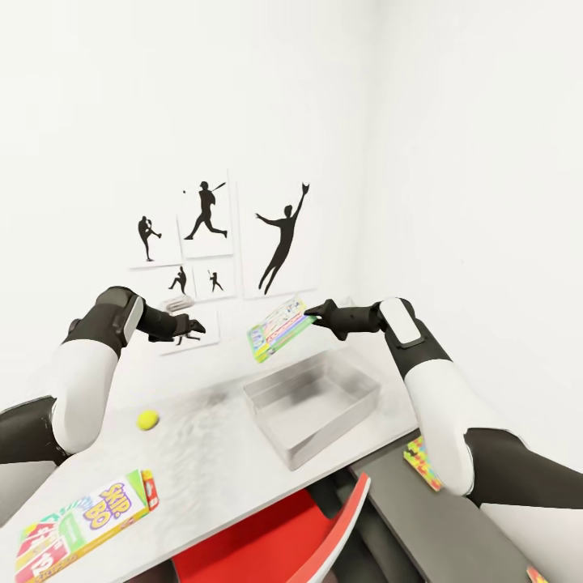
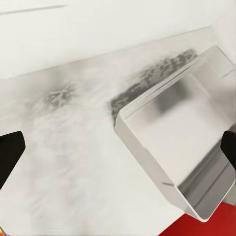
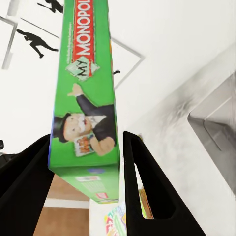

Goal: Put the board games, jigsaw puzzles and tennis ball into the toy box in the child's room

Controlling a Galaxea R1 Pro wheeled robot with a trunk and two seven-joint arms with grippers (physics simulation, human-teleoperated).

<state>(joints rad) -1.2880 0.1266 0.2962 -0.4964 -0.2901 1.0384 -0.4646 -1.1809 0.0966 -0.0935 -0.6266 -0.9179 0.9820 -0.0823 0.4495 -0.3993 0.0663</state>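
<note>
At the near corner of the surface lies the SKIP-BO box, flat and wholly inside the edge, well apart from everything else. A little further in, toward the left side, the tennis ball rests alone. On the lower dark side unit at the right, a jigsaw puzzle shows beside the right arm, half hidden by it.

Further back, near the surface's right edge, sits the toy box, with nothing inside it in the head view (the left wrist view confirms a bare grey floor). Above its far side the right pincer grips the pale green board game, tilted and held clear of the tray, probably so it can be lowered in.

The right wrist view adds what the head view cannot: the box is a Monopoly one, pinched across its thin sides between both fingers.

The left pincer hovers over the far part of the surface, holding nothing; in its wrist view the fingertips stand wide apart.
</note>
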